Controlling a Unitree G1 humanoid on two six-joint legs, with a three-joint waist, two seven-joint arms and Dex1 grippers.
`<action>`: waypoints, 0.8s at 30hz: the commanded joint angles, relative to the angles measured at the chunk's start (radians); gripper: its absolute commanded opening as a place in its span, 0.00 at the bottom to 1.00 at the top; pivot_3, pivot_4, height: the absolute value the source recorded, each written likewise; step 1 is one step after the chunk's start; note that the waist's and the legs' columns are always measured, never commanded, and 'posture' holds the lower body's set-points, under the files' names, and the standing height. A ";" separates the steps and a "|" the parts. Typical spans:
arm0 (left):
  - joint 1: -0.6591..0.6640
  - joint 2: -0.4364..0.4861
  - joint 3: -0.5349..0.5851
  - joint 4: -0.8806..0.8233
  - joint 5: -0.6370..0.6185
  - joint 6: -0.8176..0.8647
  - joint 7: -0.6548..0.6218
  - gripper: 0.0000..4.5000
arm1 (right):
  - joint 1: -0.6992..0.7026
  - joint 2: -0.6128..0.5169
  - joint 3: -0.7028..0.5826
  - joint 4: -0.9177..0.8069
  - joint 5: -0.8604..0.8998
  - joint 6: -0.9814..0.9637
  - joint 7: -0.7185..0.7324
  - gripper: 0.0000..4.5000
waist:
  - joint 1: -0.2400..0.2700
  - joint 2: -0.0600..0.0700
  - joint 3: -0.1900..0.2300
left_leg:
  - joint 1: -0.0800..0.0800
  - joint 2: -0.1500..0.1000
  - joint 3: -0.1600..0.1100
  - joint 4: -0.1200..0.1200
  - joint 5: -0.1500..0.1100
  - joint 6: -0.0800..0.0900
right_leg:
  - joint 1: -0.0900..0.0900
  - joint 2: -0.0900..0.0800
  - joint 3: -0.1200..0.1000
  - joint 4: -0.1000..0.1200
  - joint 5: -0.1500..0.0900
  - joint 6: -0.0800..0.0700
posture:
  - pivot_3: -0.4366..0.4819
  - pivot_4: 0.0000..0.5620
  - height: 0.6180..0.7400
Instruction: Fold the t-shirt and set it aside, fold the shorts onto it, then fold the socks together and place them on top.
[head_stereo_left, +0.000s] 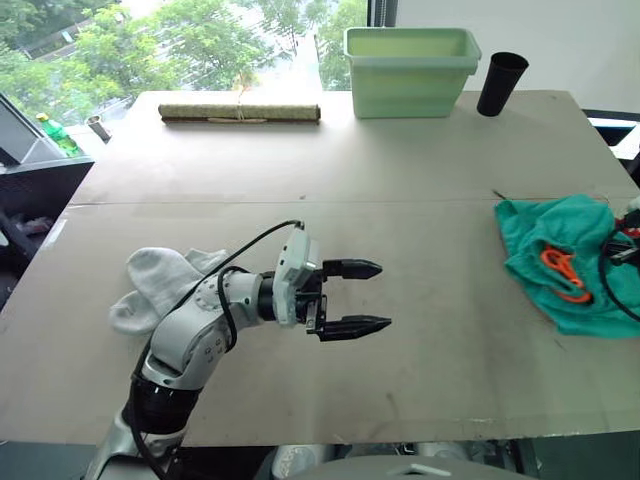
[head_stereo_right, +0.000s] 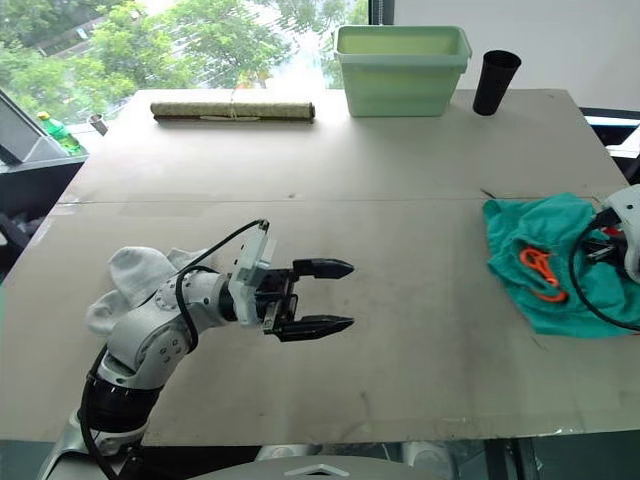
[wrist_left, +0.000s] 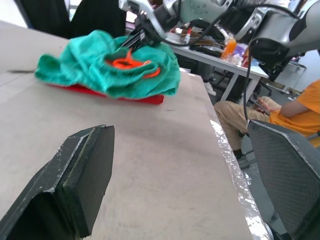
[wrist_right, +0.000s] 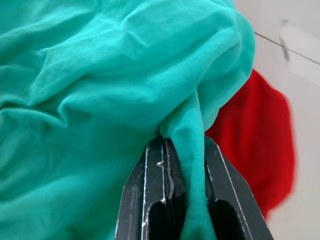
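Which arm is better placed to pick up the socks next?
Left. The left claw is open and free, right beside the socks, while the right claw is shut on the shorts across the table.

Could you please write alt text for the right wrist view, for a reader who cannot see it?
The right gripper is shut on a pinched fold of the teal shorts, whose crumpled cloth spreads away from the black fingers. Beside the shorts, part of the red t-shirt shows against the pale table.
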 joint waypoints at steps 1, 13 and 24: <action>-0.025 -0.010 0.018 -0.060 -0.042 0.018 0.017 1.00 | -0.044 -0.051 -0.042 0.049 -0.013 -0.019 -0.007 0.01 | -0.003 0.000 0.000 | 0.000 0.000 0.000 0.000 0.000 0.000 | 0.001 0.000 0.000 -0.001 0.000 0.000 | 0.48 0.27 0.93; -0.051 -0.049 -0.025 -0.076 -0.034 0.013 0.022 1.00 | -0.133 0.065 0.108 0.311 -0.070 -0.130 -0.019 0.25 | -0.006 0.000 0.000 | 0.002 0.001 0.001 0.001 0.000 0.000 | 0.004 0.002 0.000 -0.003 0.000 0.000 | 0.48 0.27 0.93; -0.080 -0.059 -0.015 -0.023 -0.030 0.004 0.012 1.00 | 0.097 0.017 -0.244 -0.122 0.002 -0.115 -0.044 0.98 | -0.007 0.003 0.000 | 0.002 0.001 0.001 0.001 0.000 0.001 | 0.004 0.007 -0.002 -0.003 0.000 0.001 | 0.48 0.27 0.93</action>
